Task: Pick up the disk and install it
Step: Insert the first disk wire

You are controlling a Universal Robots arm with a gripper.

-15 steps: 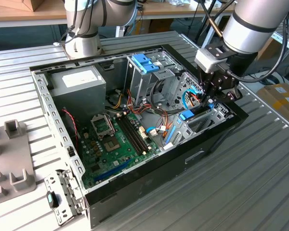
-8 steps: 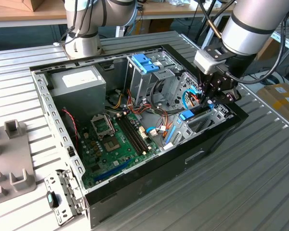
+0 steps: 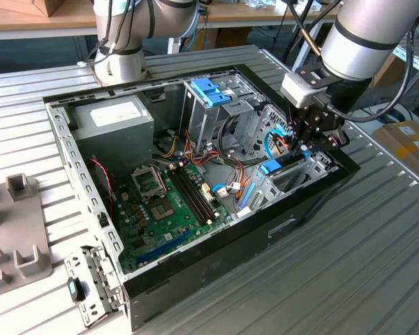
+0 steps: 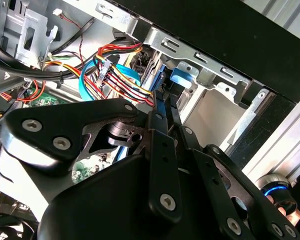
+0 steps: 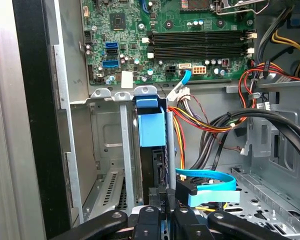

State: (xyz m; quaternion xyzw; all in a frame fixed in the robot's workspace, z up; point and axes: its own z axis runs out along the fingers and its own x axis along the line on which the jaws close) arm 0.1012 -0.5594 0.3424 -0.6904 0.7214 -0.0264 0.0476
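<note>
The gripper (image 3: 304,143) hangs low at the open case (image 3: 314,199), at its end toward the exterior view's right, over the drive bay (image 3: 300,171). In the first wrist view the disk (image 5: 151,131) stands on edge in the bay (image 5: 110,150), a metal rail (image 5: 127,150) just beside it and open bay room beyond that. On its other side, coloured wires (image 5: 200,120) and a blue ribbon cable (image 5: 210,181) crowd close. A metal cage (image 3: 213,105) with a blue latch (image 3: 208,91) rises mid-case. The motherboard (image 3: 171,202) lies low and open from above. The counter (image 3: 349,279) around the case holds a grey fixture and a loose metal bracket.
</note>
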